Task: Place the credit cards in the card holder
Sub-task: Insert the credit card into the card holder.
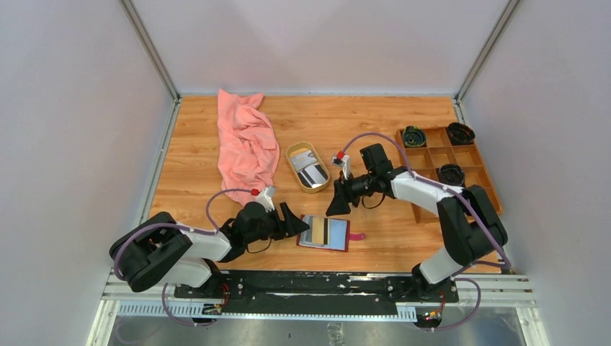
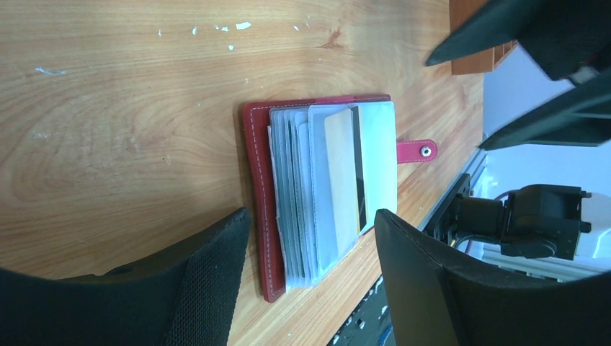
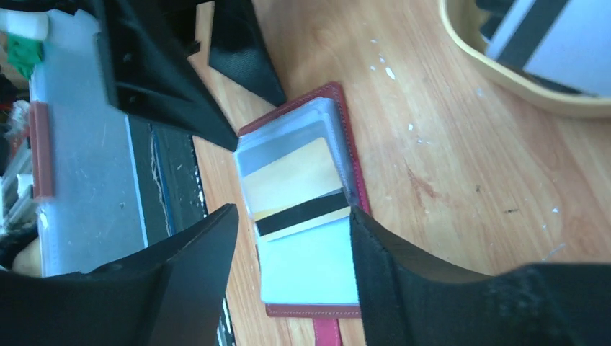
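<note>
card holder [image 2: 258, 216]: red, open, flat on wooden table [image 2: 130, 130] | clear sleeves [image 2: 302, 187]: fanned out | credit card [image 2: 340, 173]: tan with black stripe, tucked in top sleeve | strap [image 2: 418, 151]: pale snap, poking right | left gripper [image 2: 311, 216]: fingers wide apart, nothing held | right gripper [image 2: 455, 105]: top right, fingers apart | wooden tray [image 2: 479, 61]: corner only

The light wooden bench [image 1: 194, 180] carried four things. A crumpled pink cloth [image 1: 246, 144] lay toward the back left, and an oval tan dish [image 1: 291, 157] sat just right of it. A brown compartment tray [image 1: 432, 138] lay along the right side. The red card holder [image 1: 324, 233] lay open near the front edge, well apart from the tray
</note>
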Robot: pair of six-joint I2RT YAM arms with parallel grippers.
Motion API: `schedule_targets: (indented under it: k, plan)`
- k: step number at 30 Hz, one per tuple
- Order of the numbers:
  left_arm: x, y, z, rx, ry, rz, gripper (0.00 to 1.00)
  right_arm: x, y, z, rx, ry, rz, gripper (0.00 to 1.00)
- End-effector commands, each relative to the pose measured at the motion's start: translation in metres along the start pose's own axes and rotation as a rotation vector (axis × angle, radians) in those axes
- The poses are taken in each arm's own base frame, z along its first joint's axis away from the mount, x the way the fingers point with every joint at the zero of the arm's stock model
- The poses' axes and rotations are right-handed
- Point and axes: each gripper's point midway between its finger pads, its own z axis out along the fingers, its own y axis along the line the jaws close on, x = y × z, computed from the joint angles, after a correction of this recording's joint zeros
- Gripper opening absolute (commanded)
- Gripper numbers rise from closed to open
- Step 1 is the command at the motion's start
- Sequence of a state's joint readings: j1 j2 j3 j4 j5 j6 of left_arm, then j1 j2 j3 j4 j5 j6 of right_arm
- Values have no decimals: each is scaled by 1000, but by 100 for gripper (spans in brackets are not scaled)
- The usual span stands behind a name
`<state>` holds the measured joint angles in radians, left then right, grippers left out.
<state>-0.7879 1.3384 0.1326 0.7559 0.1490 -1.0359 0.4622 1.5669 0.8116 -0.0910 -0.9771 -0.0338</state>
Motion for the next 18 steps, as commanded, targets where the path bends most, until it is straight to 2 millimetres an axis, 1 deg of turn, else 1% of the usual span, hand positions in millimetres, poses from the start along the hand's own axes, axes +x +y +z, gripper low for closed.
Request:
schedule_targets:
  k: [1,3,7,8,10,12,14,18]
  plan:
    - [19,39,-9,-136,47,31,70,5,26,-14,-79,68,-380,57]
    - [19,39,-9,-136,45,47,70,11,29,-14,-77,106,-508,53]
    - [15,36,-9,-120,35,87,70,27,33,-15,-88,161,-743,50]
    - [13,34,-10,-112,27,100,70,29,35,-15,-109,166,-848,50]
    - [10,33,-12,-101,7,125,70,41,42,-20,-180,207,-965,50]
    - [4,33,-16,-98,-28,154,70,45,47,-25,-246,240,-1091,51]
    - [-2,30,-20,-93,-58,187,70,44,54,-29,-299,244,-1208,53]
    - [-17,21,-30,-79,-113,281,70,45,65,-37,-413,275,-1374,56]
